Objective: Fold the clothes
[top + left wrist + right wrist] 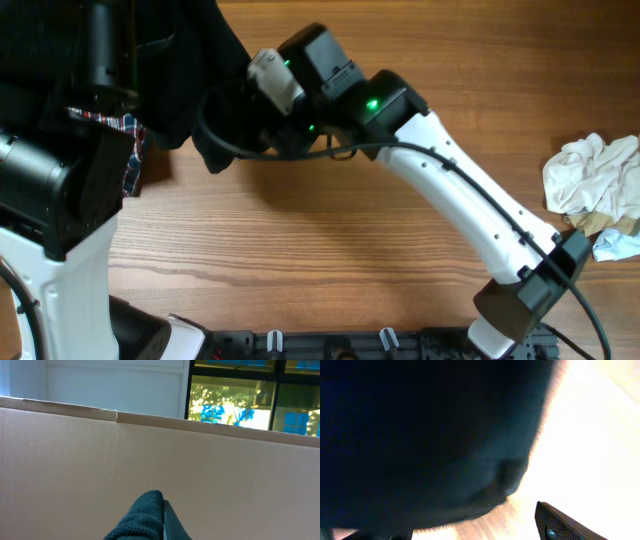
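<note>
From overhead I find the garment (195, 100) at the far left of the table (330, 240), between my two arms. The right arm (470, 200) crosses the table from its near right edge to the garment's right side. The left arm (70, 270) stands at the left edge, just beside the garment. A heap of clothes (590, 180) lies on the table at its right edge, well apart. In the left wrist view, a cardboard wall (150, 450) stands ahead, with a window (240, 405) behind it.

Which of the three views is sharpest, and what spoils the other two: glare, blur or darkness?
Overhead: sharp, evenly lit wooden table and white cloth. Left wrist: the window glares, overexposed; cardboard wall clear. Right wrist: worst, the dark garment sits too close, blurred and underexposed, the table beside it washed out.
</note>
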